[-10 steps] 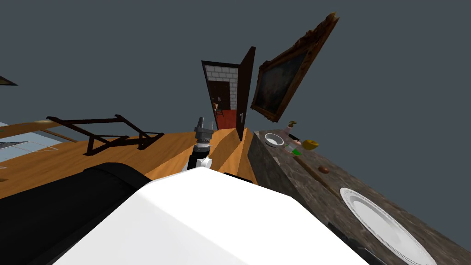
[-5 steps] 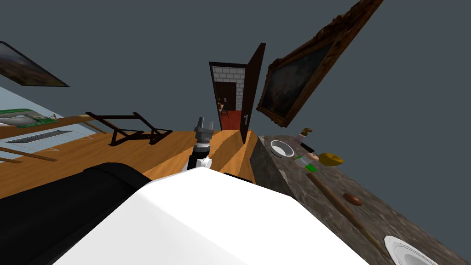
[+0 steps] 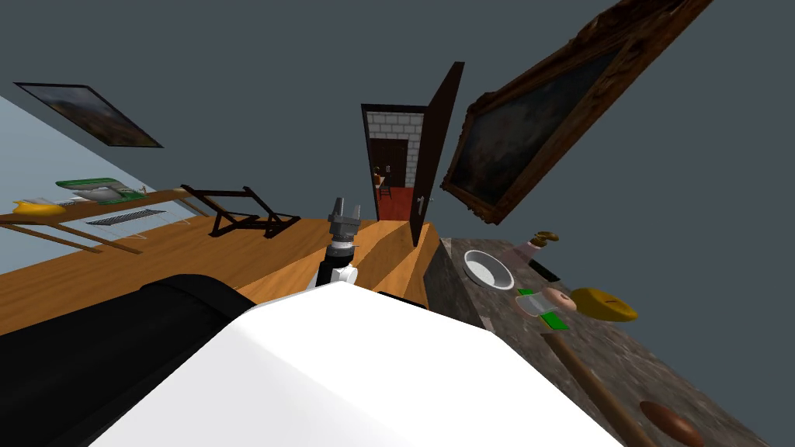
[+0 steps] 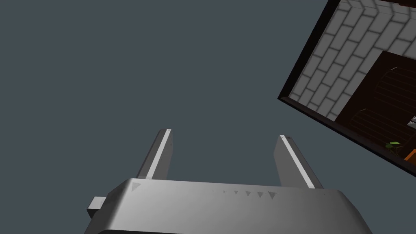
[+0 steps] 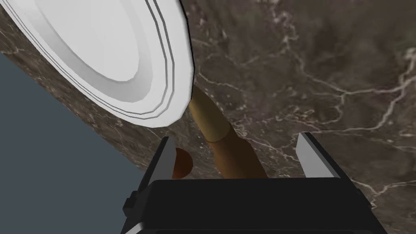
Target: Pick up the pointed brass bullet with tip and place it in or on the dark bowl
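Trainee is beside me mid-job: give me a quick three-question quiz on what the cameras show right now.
1. True or false: the right gripper is shut on the brass bullet.
2. The bullet's narrow end runs up to the rim of: A) the white plate; B) a glass jar; C) a green tray.
3. Fill in: the left gripper has its fingers ____.

Key
1. False: its fingers stand open on either side of the bullet, which lies on the marble counter.
2. A.
3. Open.
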Tool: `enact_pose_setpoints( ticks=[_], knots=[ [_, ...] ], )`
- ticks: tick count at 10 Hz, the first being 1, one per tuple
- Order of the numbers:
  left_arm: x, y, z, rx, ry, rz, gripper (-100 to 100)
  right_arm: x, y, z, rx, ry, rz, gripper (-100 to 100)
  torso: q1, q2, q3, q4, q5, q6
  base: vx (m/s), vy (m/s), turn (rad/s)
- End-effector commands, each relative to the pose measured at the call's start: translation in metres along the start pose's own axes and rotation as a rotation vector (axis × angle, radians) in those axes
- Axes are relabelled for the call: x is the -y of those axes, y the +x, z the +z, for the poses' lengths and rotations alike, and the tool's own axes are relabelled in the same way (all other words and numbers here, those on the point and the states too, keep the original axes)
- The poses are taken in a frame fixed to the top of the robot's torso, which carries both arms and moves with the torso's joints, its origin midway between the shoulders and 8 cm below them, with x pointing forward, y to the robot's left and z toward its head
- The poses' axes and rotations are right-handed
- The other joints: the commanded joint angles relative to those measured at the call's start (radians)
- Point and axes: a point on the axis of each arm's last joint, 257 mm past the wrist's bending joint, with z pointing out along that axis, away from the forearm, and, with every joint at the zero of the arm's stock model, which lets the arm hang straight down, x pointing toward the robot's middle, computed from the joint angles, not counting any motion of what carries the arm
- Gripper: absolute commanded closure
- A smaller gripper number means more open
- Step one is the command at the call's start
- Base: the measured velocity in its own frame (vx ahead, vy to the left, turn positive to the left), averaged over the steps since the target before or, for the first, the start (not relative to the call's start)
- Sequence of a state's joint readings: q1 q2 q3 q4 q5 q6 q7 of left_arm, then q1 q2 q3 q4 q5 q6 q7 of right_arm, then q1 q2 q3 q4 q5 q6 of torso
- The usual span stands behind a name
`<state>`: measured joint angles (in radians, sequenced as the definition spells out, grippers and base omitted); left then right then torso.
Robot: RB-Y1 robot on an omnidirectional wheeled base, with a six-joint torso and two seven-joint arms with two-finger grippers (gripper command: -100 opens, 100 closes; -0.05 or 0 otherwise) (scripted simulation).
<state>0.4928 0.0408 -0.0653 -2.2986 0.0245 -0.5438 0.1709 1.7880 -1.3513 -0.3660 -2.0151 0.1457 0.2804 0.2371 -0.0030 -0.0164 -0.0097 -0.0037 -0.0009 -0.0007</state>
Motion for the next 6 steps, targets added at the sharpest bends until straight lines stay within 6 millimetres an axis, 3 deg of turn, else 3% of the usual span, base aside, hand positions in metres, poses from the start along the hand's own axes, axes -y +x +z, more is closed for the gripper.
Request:
enact_pose_setpoints(
  ticks=[1, 3, 5, 6],
  knots=[
    [0.0, 0.0, 0.0, 0.0, 0.0, 0.0, 0, 0.006, 0.02, -0.002, -0.044, 0.011, -0.064, -100, 0.0, 0.0, 0.0, 0.0, 0.0, 0.0, 0.207, -0.072, 0.167],
    [0.0, 0.0, 0.0, 0.0, 0.0, 0.0, 0, 0.0, 0.045, -0.003, -0.105, -0.012, -0.138, -100, 0.001, 0.004, 0.002, 0.001, 0.0, 0.0, 0.151, -0.072, 0.208],
    [0.0, 0.0, 0.0, 0.0, 0.0, 0.0, 0, -0.011, 0.057, -0.004, -0.131, -0.045, -0.162, -100, 0.003, 0.005, 0.003, 0.001, 0.001, 0.001, 0.12, -0.038, 0.082],
    [0.0, 0.0, 0.0, 0.0, 0.0, 0.0, 0, -0.008, 0.053, -0.004, -0.121, -0.033, -0.154, -100, 0.005, 0.007, 0.004, 0.002, 0.001, 0.001, 0.042, -0.01, 0.011]
  ],
)
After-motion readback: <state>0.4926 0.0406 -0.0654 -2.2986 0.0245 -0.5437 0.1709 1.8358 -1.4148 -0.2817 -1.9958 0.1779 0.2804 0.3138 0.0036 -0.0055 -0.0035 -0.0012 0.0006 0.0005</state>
